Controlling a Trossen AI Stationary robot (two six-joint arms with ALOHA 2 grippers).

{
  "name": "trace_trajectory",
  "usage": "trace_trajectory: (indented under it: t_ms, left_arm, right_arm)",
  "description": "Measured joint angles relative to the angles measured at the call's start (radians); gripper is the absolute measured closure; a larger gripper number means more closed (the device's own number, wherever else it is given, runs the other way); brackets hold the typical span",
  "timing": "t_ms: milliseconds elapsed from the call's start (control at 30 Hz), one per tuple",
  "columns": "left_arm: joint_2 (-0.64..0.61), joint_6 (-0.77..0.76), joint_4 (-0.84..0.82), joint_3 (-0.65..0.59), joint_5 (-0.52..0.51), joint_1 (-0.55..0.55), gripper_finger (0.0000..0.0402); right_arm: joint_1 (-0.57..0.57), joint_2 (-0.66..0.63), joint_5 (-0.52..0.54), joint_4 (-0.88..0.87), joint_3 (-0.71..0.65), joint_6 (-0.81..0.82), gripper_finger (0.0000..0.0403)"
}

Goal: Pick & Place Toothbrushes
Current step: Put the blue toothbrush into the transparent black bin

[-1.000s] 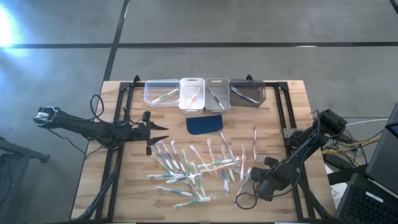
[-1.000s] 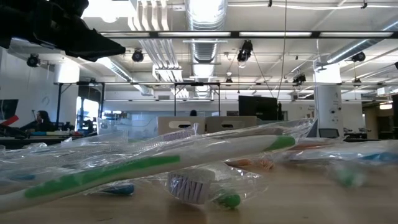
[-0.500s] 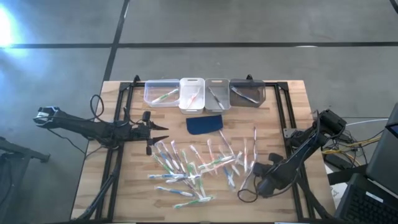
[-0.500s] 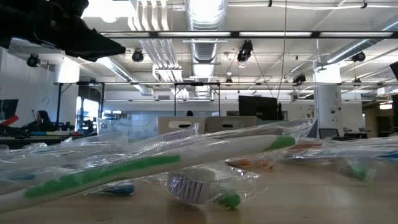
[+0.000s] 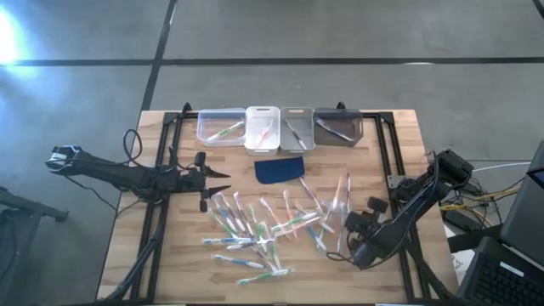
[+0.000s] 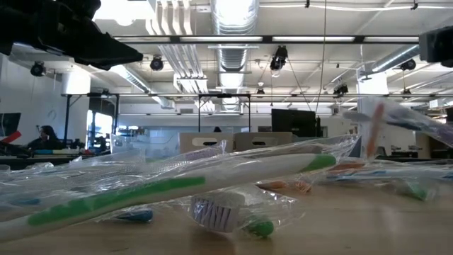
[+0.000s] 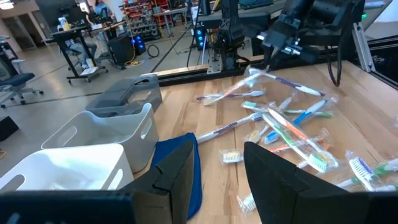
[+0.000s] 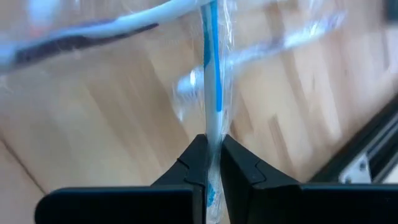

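Change since earlier frame: right gripper [image 5: 358, 228] is seen moved toward the desk's far edge and raised, with one wrapped toothbrush carried along; the left arm is unchanged.
Left gripper [image 5: 223, 181]: held parked over the left part of the desk [image 5: 387, 127], just beside the heap; its fingers are kept apart and nothing is held between them.
Toothbrush heap [image 5: 255, 228]: most toothbrushes are left scattered in clear wrappers across the middle of the desk, overlapping one another.
Blue pad [image 5: 280, 169]: laid between the heap and the bins, untouched.
Bins [image 5: 280, 127]: four are lined along the far edge, a clear one, a white one and two grey ones; a toothbrush or two is seen in each, so sorting is judged barely begun.
Held toothbrush [image 8: 213, 74]: a blue-striped one is clamped at its lower end between the right gripper's closed fingers and hung clear of the wood.
Right gripper: placed near the desk's right side, beside the heap's right fringe.
Left to do: the held toothbrush is yet to be carried to a bin, and nearly the whole heap is still to be sorted.
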Motion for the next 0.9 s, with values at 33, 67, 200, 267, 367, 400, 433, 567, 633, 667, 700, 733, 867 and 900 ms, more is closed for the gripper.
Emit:
trace_trajectory:
  t_ms: [33, 67, 200, 267, 367, 400, 433, 567, 633, 667, 700, 733, 867, 900]
  left_arm:
    - [0.000, 0.000, 0.000, 0.000, 0.000, 0.000, 0.0254]
    - [0.000, 0.000, 0.000, 0.000, 0.000, 0.000, 0.0255]
    - [0.000, 0.000, 0.000, 0.000, 0.000, 0.000, 0.0255]
    - [0.000, 0.000, 0.000, 0.000, 0.000, 0.000, 0.0254]
    - [0.000, 0.000, 0.000, 0.000, 0.000, 0.000, 0.0254]
    - [0.000, 0.000, 0.000, 0.000, 0.000, 0.000, 0.0255]
    - [0.000, 0.000, 0.000, 0.000, 0.000, 0.000, 0.0255]
    - [0.000, 0.000, 0.000, 0.000, 0.000, 0.000, 0.0254]
    - [0.000, 0.000, 0.000, 0.000, 0.000, 0.000, 0.0254]
    - [0.000, 0.000, 0.000, 0.000, 0.000, 0.000, 0.0254]
    - [0.000, 0.000, 0.000, 0.000, 0.000, 0.000, 0.0254]
    - [0.000, 0.000, 0.000, 0.000, 0.000, 0.000, 0.0255]
    - [0.000, 0.000, 0.000, 0.000, 0.000, 0.000, 0.0255]
    - [0.000, 0.000, 0.000, 0.000, 0.000, 0.000, 0.0254]
  right_arm:
    - [-0.003, 0.000, 0.009, 0.004, 0.008, -0.016, 0.0385]
    - [-0.010, 0.000, 0.009, 0.005, 0.017, -0.029, 0.0385]
    - [-0.020, 0.006, 0.014, -0.015, 0.040, -0.039, 0.0385]
    - [-0.022, 0.006, 0.059, -0.036, 0.046, -0.043, 0.0385]
    - [-0.029, 0.006, 0.118, -0.067, 0.050, -0.026, 0.0385]
    - [-0.033, 0.006, 0.125, -0.068, 0.052, -0.030, 0.0385]
    - [-0.037, 0.006, 0.129, -0.070, 0.052, -0.043, 0.0385]
    - [-0.054, 0.006, 0.136, -0.069, 0.052, -0.084, 0.0385]
    - [-0.060, 0.006, 0.136, -0.069, 0.056, -0.103, 0.0385]
    - [-0.062, 0.006, 0.136, -0.068, 0.062, -0.117, 0.0385]
    - [-0.064, 0.005, 0.136, -0.066, 0.071, -0.133, 0.0385]
    - [-0.064, 0.005, 0.136, -0.066, 0.081, -0.146, 0.0384]
    - [-0.081, 0.005, 0.141, -0.097, 0.134, -0.166, 0.0384]
    - [-0.089, 0.005, 0.142, -0.116, 0.150, -0.166, 0.0384]
